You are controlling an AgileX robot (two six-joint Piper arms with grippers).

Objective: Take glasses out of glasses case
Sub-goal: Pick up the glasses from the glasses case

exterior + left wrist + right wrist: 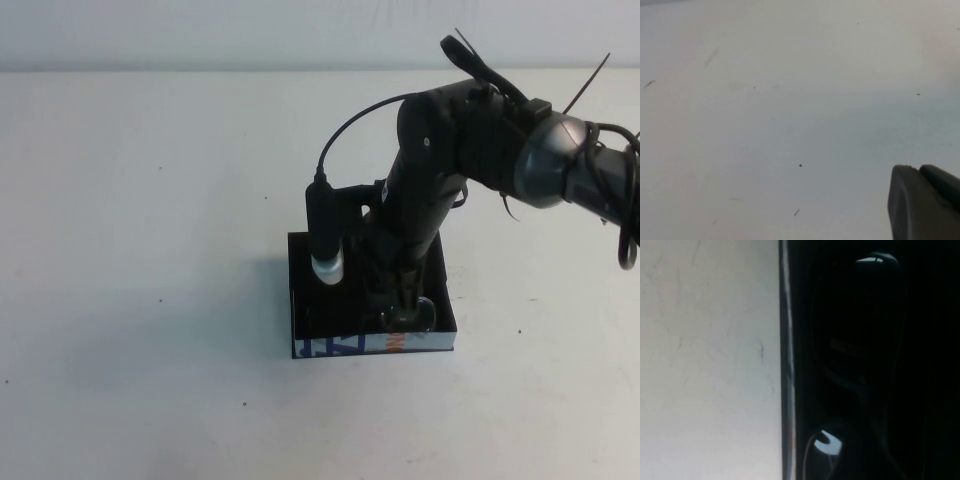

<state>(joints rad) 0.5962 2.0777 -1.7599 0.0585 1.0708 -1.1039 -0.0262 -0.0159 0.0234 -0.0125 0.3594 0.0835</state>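
Reaching into one glasses case (330, 345): right gripper (400, 312), over one glasses (425, 315); left gripper (925, 202) over bare table (765, 125).

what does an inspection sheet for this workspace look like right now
surface: white table, small dark specks.
job's things: black glasses case open at centre, white printed wall toward the robot; glasses inside, mostly hidden.
clutter: nothing seen.
grippers: right tool reaching down into the case, finger state unclear; left tool over bare table, absent from the high view.
cables: black cable looping off the right arm.
surroundings: pale wall behind.
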